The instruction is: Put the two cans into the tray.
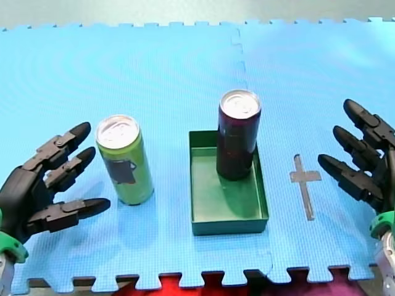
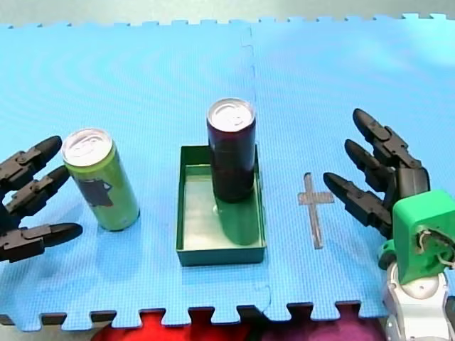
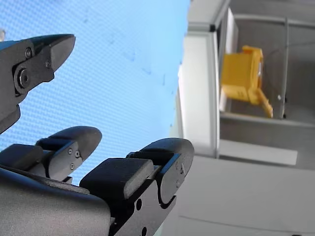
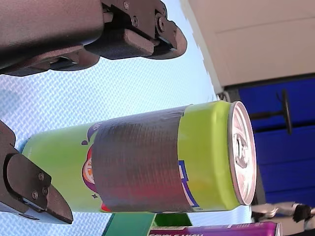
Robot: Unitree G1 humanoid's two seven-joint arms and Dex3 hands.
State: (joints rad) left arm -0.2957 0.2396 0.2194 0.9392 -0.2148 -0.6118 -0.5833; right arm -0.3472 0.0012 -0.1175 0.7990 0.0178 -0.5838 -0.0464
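A dark purple can (image 1: 237, 132) stands upright inside the green tray (image 1: 229, 221), at its far end. A green can (image 1: 124, 158) with grey tape on its label stands upright on the blue mat to the tray's left. My left hand (image 1: 52, 185) is open just left of the green can, a small gap away from it. The second wrist view has the green can (image 4: 147, 164) close up between that hand's fingers (image 4: 133, 27), untouched. My right hand (image 1: 361, 157) is open at the right edge, well clear of the tray.
The blue foam mat (image 1: 154, 68) covers the whole work surface, with a jigsaw edge along the front. A grey tape cross (image 1: 305, 183) lies on the mat between the tray and my right hand. The first wrist view looks past fingers (image 3: 133, 177) to a yellow object (image 3: 243, 78).
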